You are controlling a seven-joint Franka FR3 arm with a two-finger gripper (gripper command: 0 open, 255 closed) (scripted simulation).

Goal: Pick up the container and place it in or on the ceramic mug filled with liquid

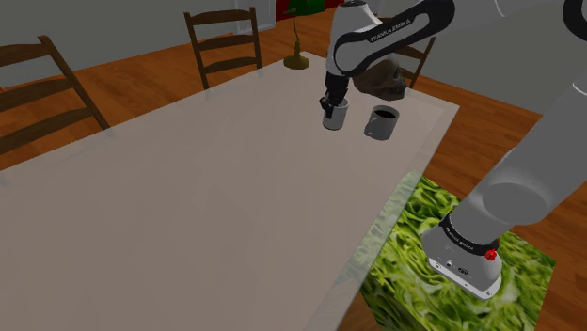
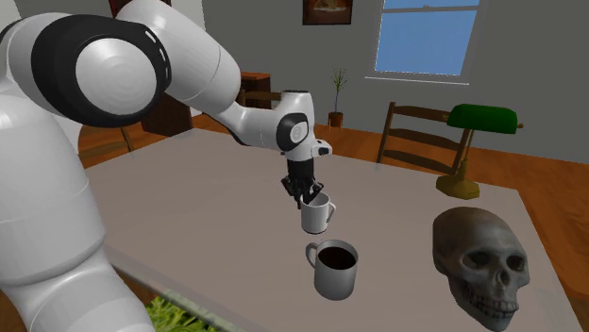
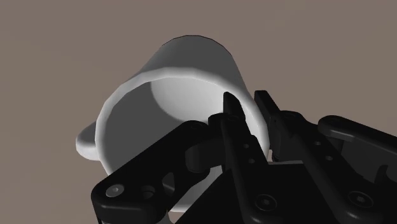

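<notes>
Gripping the white cup [image 2: 318,216] by its rim, the fingers [image 3: 236,130] are closed on its wall, one inside and one outside. We judge this hold is chosen so that the cup's base stays free to come down onto another vessel.

Reading the second exterior view from its left, we meet the cup under the hand. Then comes the grey mug [image 2: 335,268] of dark liquid, just beside the cup and apart from it. Last is a skull [image 2: 479,264] near the surface's [image 1: 188,216] side edge, with a green-shaded lamp [image 2: 479,121] at the corner behind it.

The wrist view gives us what the others lack: the pinch itself and the cup's empty inside. The second exterior view adds the liquid and the gap to cross. The shoulder view places cup and mug by the far corner, on the side nearest the leafy stand [image 1: 404,273]. We cannot tell whether the cup is clear of the surface.
</notes>
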